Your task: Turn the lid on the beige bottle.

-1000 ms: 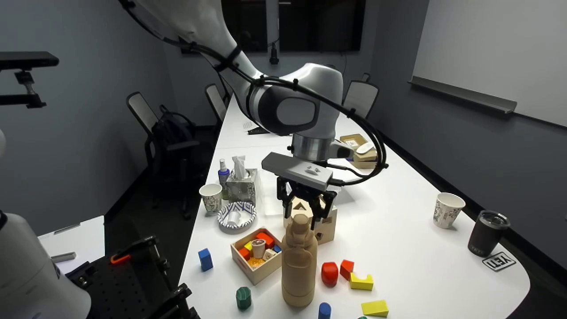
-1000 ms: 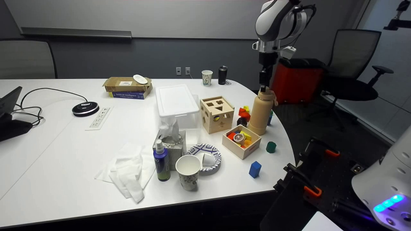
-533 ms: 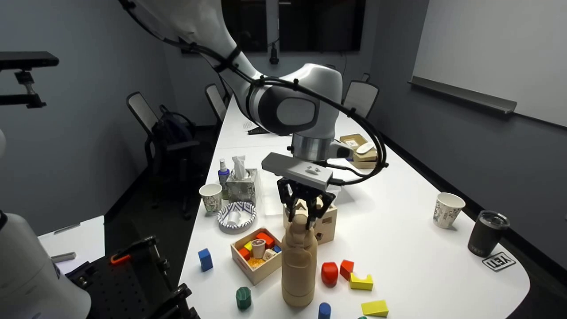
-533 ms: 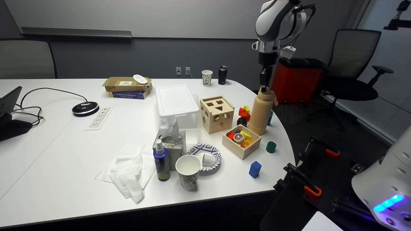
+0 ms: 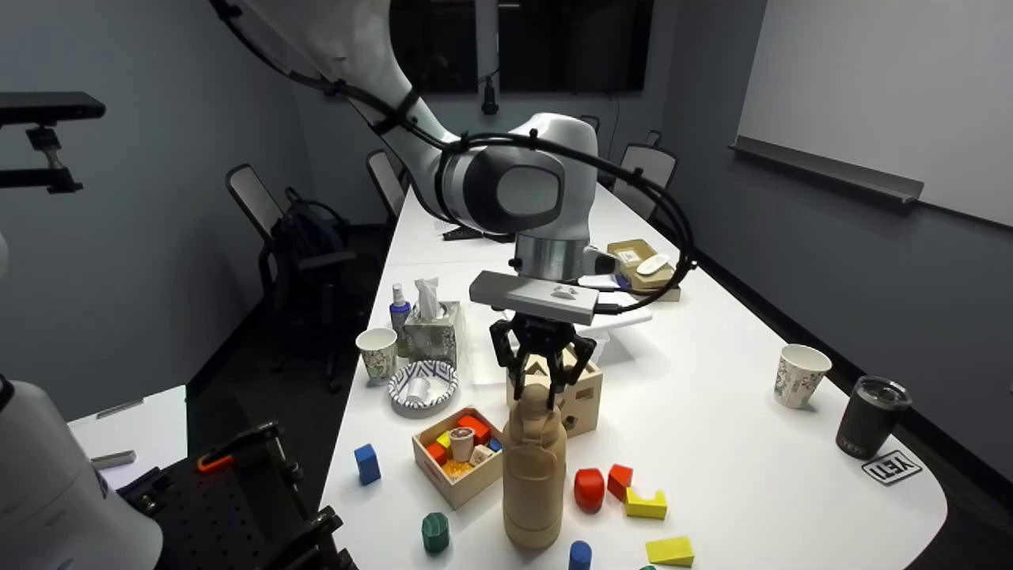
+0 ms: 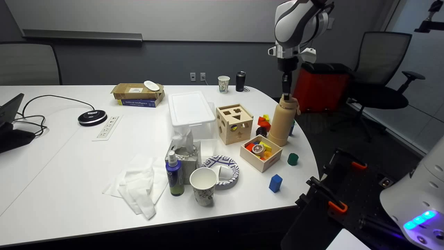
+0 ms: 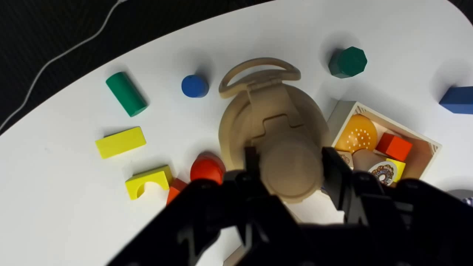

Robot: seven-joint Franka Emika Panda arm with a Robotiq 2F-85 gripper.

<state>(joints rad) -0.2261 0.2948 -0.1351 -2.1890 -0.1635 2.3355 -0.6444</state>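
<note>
The beige bottle (image 5: 533,491) stands upright near the rounded table end, and both exterior views show it. On its top is the round lid (image 7: 290,170), a tan knob that fills the space between my black fingers in the wrist view. My gripper (image 7: 291,157) points down from above with one finger on each side of the lid, shut on it. A tan carrying loop (image 7: 260,75) sticks out from the bottle's collar. In an exterior view a finger (image 6: 286,92) covers most of the lid.
Behind the bottle sits a wooden shape box (image 6: 234,126); beside it, a small wooden tray (image 6: 253,163) of toys. Loose blocks lie close around: red (image 5: 589,489), yellow (image 5: 669,550), blue (image 5: 579,556) and green (image 5: 434,533). A clear bin (image 6: 191,109) stands farther off.
The fingers have come together onto the lid from a wider stance. My wrist has turned slightly, and the arm above it has shifted a little. The bottle stands in the same place.
</note>
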